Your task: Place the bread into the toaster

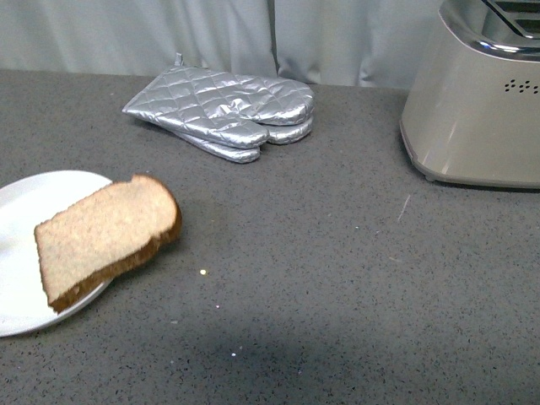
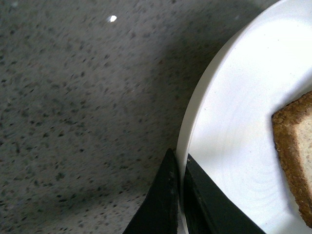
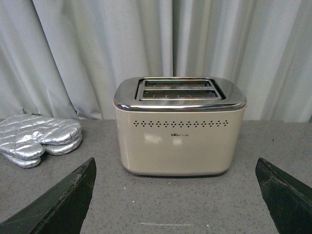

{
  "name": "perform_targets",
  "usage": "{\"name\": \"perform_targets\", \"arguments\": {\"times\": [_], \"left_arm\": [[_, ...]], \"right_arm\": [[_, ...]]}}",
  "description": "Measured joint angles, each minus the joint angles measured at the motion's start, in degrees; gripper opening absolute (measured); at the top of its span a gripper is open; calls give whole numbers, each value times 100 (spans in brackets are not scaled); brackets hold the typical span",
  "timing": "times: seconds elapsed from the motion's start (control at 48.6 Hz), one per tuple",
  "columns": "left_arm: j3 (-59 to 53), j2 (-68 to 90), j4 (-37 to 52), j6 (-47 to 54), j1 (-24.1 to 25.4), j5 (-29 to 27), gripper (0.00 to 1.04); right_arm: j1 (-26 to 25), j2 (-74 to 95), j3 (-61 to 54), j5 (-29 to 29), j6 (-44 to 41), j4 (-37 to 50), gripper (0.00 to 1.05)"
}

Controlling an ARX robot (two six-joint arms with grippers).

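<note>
The bread (image 1: pixel 105 236), a light-brown slice with a dark crust, lies on a white plate (image 1: pixel 25 202) at the front left, its domed end hanging over the plate's right rim. The beige toaster (image 1: pixel 472 110) with a chrome top stands at the back right. In the left wrist view my left gripper (image 2: pixel 181 163) is shut on the plate's rim (image 2: pixel 195 112), with the bread's crust (image 2: pixel 290 146) at the frame's edge. In the right wrist view my right gripper (image 3: pixel 175 170) is open and empty, facing the toaster (image 3: pixel 179 131), whose two top slots show. Neither gripper shows in the front view.
Silver quilted oven mitts (image 1: pixel 228 110) lie stacked at the back middle, also in the right wrist view (image 3: pixel 36 139). A grey curtain hangs behind the grey speckled counter (image 1: pixel 321 278).
</note>
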Motion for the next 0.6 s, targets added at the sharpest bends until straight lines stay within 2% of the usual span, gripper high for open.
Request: {"name": "perform_targets", "arguments": {"times": [0.185,0.35,0.432,0.597], "left_arm": [[-144,-337,310,-669,-466,50,4],[-247,-586,562,-1309,-1069,-22,4],[-293,-656,699,-1593,-1421,-136,4],[-448,-658,1036,-2273,-2452,-407,4]], "right_arm": [[0,0,0,0,0,0,95],[0,0,0,0,0,0,95],[0,0,0,0,0,0,95],[0,0,0,0,0,0,95]]}}
